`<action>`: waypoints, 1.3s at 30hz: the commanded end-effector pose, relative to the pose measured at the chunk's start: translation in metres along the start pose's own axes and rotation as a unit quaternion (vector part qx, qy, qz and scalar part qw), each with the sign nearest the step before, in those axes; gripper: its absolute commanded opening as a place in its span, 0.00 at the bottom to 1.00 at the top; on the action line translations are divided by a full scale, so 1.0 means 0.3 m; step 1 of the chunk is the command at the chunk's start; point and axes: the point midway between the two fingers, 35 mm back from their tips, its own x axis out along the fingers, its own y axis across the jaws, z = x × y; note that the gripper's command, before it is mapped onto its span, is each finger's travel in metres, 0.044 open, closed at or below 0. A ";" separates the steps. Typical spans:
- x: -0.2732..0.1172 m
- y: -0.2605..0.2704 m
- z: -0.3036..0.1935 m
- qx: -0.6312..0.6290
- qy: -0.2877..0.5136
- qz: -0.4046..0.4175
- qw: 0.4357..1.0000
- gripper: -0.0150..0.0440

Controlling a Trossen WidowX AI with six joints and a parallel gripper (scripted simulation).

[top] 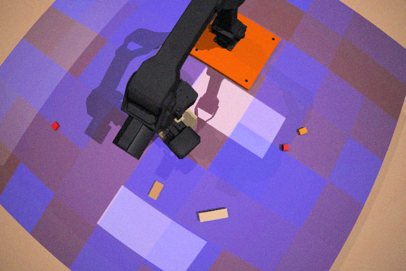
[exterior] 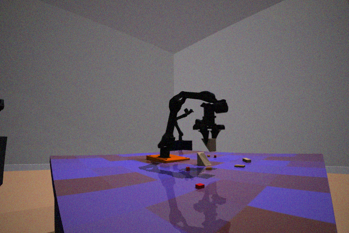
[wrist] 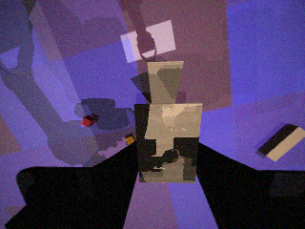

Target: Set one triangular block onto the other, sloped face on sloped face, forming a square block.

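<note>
My gripper [top: 172,125] [exterior: 211,140] [wrist: 165,143] is shut on a beige triangular block [exterior: 212,144] [wrist: 175,119], held in the air with its flat face up and its sloped face down to the left in the exterior view. The other beige triangular block [top: 190,118] [exterior: 202,160] [wrist: 159,72] stands on the table, its slope falling to the right in the exterior view. The held block is above and slightly right of it there, apart from it. In the wrist view the held block hides part of the lower one. The arm covers much of both in the top view.
An orange base plate [top: 259,61] [exterior: 180,158] lies under the arm. A tan flat block [top: 155,190] [exterior: 239,166] and a long pale block [top: 213,215] [exterior: 246,160] lie toward the front. Small red cubes [top: 54,125] [top: 285,147] and orange blocks [top: 302,131] [wrist: 130,139] lie to either side.
</note>
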 end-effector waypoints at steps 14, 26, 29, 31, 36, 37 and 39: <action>0.139 -0.001 0.071 0.001 0.002 -0.003 1.000 0.25; 0.184 -0.007 0.093 0.001 0.004 -0.006 1.000 0.25; 0.185 -0.007 0.093 0.001 0.004 -0.006 1.000 0.25; 0.185 -0.007 0.093 0.001 0.004 -0.006 1.000 0.25; 0.184 -0.008 0.093 0.001 0.004 -0.006 1.000 0.25; 0.184 -0.008 0.093 0.001 0.004 -0.006 1.000 0.25; 0.184 -0.008 0.093 0.001 0.004 -0.006 1.000 0.25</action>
